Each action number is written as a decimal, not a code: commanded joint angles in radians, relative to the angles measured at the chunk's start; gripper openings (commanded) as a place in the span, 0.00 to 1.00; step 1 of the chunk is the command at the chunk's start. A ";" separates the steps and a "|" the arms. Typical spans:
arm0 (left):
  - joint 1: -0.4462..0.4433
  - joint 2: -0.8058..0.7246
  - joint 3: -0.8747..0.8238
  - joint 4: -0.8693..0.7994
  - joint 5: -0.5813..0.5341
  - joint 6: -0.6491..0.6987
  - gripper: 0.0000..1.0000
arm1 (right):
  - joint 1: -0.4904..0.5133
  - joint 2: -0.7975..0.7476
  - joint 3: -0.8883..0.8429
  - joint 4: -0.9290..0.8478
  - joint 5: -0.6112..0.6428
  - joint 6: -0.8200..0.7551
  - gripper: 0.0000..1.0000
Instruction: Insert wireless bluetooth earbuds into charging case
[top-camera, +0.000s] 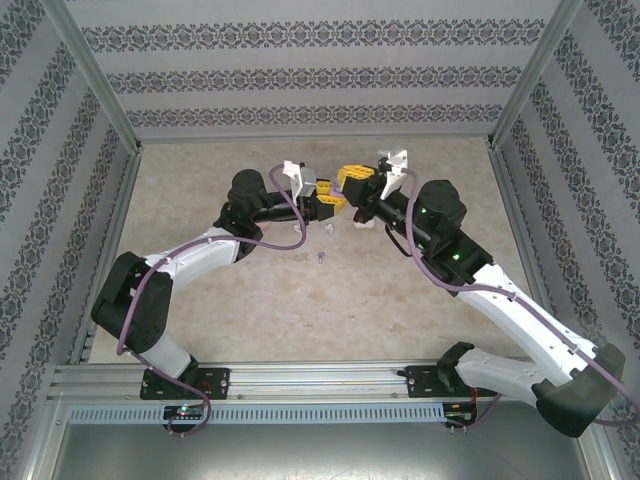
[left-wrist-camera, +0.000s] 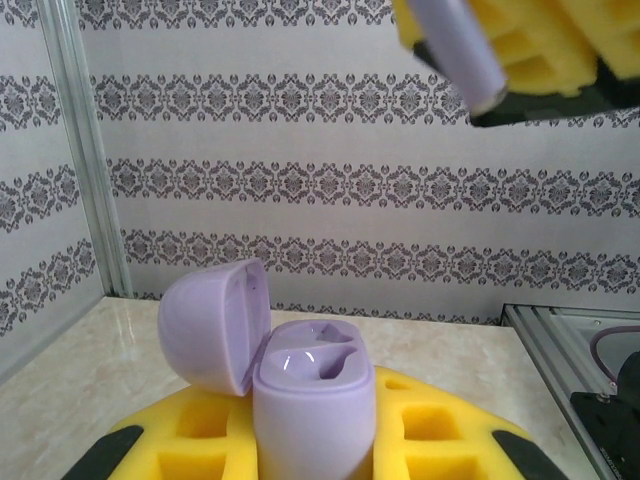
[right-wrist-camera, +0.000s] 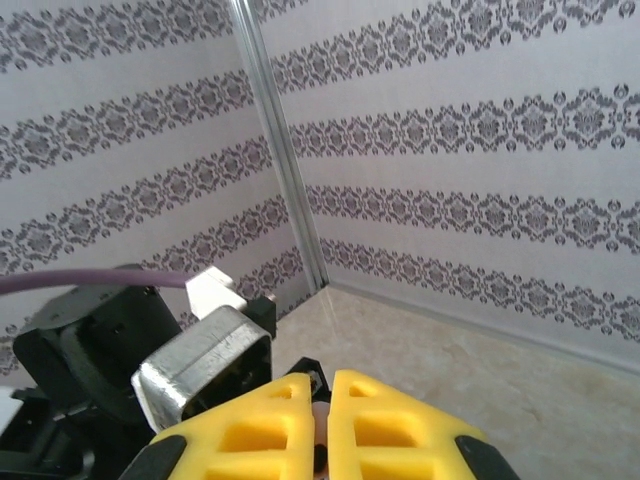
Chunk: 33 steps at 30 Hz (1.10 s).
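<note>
A purple charging case (left-wrist-camera: 310, 395) stands upright between the yellow fingers of my left gripper (top-camera: 325, 203), which is shut on it. Its lid (left-wrist-camera: 213, 325) hangs open to the left and both wells (left-wrist-camera: 318, 352) look bare. Above and to the right of the case, my right gripper (left-wrist-camera: 520, 40) is shut on a purple earbud (left-wrist-camera: 462, 50), stem pointing down towards the case. In the right wrist view the right gripper (right-wrist-camera: 322, 385) has its pads almost together, with a pale sliver of the earbud (right-wrist-camera: 322, 412) between them. Both grippers meet at mid-table towards the back.
Another purple earbud (top-camera: 320, 258) lies on the marble table (top-camera: 300, 310) in front of the grippers. Small white pieces (top-camera: 328, 228) lie just under the left gripper. Patterned walls and metal posts (top-camera: 95, 85) close in the table; a rail (top-camera: 320, 385) runs along the near edge.
</note>
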 joint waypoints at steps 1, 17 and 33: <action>-0.010 0.006 0.037 0.115 0.003 -0.039 0.00 | -0.013 -0.024 -0.019 0.068 -0.048 0.018 0.08; -0.040 -0.016 0.052 0.176 0.009 -0.069 0.00 | -0.013 -0.065 -0.108 0.178 0.012 0.041 0.06; -0.067 -0.054 0.062 0.139 0.003 -0.039 0.00 | -0.014 -0.085 -0.151 0.212 0.048 0.058 0.06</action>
